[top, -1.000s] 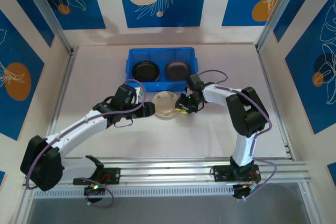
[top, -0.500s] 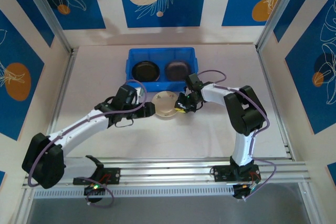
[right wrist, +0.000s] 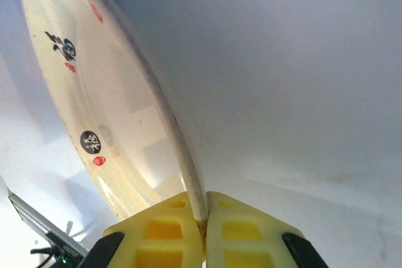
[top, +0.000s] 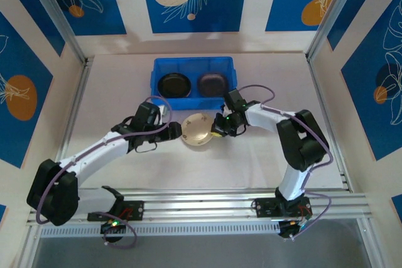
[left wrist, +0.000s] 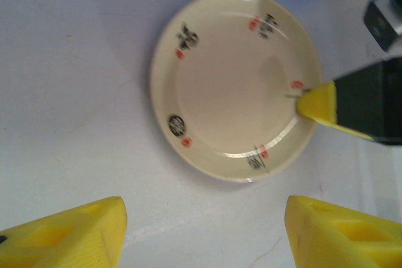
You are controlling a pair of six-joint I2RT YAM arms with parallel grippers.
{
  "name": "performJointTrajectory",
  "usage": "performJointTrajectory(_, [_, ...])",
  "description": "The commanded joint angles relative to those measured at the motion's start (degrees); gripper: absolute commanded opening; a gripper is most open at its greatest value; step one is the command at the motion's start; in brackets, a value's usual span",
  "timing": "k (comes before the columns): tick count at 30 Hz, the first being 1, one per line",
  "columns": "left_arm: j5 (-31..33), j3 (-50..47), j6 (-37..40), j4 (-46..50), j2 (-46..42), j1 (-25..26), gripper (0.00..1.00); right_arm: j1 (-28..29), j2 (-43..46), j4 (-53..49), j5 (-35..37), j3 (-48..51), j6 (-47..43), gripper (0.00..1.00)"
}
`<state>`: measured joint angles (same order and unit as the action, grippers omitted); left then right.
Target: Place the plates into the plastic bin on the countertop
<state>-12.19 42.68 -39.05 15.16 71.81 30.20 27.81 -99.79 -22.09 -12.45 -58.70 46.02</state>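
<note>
The pale countertop (top: 251, 161) is bounded by aluminium rails (top: 207, 202). The blue plastic bin (top: 192, 61) is set on it; just before the bin a beige plate (top: 196, 131) is seen, tipped at an angle.

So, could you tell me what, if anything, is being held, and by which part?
The right gripper pinches the round beige plate by its rim, jaws shut on it; the left gripper holds nothing.
</note>
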Motion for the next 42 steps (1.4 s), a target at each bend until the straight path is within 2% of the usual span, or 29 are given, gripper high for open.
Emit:
performJointTrajectory(1, [-2.92,-1.54,-1.04,-2.94,-2.03,-1.61,0.65,0.49,6.06,-4.29,-3.11,1.28,-2.23,0.0])
performJointTrajectory(5, [-4.2,-2.35,-1.54,-4.23,-2.26,-2.72,0.62,0.84,11.09,-5.5,-6.92,1.83,-3.85,0.0])
performJointTrajectory(10, [-9.49,-5.75,-5.83,-13.16,-2.73,-4.83,0.59,2.27,13.06,-7.22,-11.3,-0.73,-6.23,0.0])
performJointTrajectory(15, [-10.22,-5.58,-6.35,-14.16,-2.77,-5.56,0.49,3.89,12.55,-7.57,-14.36,-3.3,-7.81,0.0])
performJointTrajectory(16, [-10.35,-5.59,-6.4,-14.41,-2.93,-5.75,0.41,4.11,12.36,-7.47,-14.57,-3.78,-7.76,0.0])
performJointTrajectory(18, [-10.9,-5.41,-6.6,-14.45,-3.08,-6.15,0.17,4.27,11.91,-6.79,-15.22,-4.2,-7.36,0.0])
performJointTrajectory(20, [-11.53,-5.46,-6.88,-14.79,-3.56,-6.51,0.0,4.38,11.18,-6.19,-15.92,-4.9,-7.22,0.0])
performJointTrajectory(22, [-12.25,-6.04,-7.27,-15.77,-4.37,-6.75,0.0,4.51,10.05,-6.25,-16.11,-6.39,-7.35,0.0])
performJointTrajectory(27, [-15.54,-8.11,-9.82,-20.16,-5.88,-7.82,0.0,4.62,7.81,-7.25,-13.43,-10.43,-7.73,0.3])
performJointTrajectory(29, [-16.86,-9.18,-11.58,-22.35,-6.29,-8.08,0.0,4.54,6.79,-7.15,-12.33,-11.77,-7.51,0.33])
performJointTrajectory(30, [-17.4,-9.61,-12.4,-23.62,-6.41,-8.27,0.0,4.56,5.95,-7.27,-12.04,-12.72,-7.47,0.33])
performJointTrajectory(34, [-17.44,-9.2,-12.25,-22.87,-6.98,-8.79,0.0,4.76,3.25,-8.13,-10.76,-16.62,-7.72,0.0])
performJointTrajectory(36, [-17.16,-8.64,-11.79,-21.12,-7.28,-9.62,0.0,4.67,2.53,-8.7,-9.96,-18.36,-7.68,0.0])
performJointTrajectory(37, [-16.89,-8.45,-11.44,-19.82,-7.66,-10.3,0.1,4.58,2.31,-9.25,-9.02,-19.48,-7.74,0.0])
performJointTrajectory(40, [-15.02,-8.73,-10.11,-16.39,-9.86,-12.06,0.83,3.73,1.15,-10.32,-7.33,-23.24,-7.9,0.0])
performJointTrajectory(41, [-14.71,-8.86,-9.31,-15.77,-10.96,-12.53,1.0,3.36,0.14,-11.2,-6.58,-25.29,-8.07,0.0])
performJointTrajectory(42, [-14.59,-8.64,-8.08,-14.74,-11.85,-12.98,1.0,3.11,-1.02,-12.41,-5.76,-27.54,-8.42,0.0])
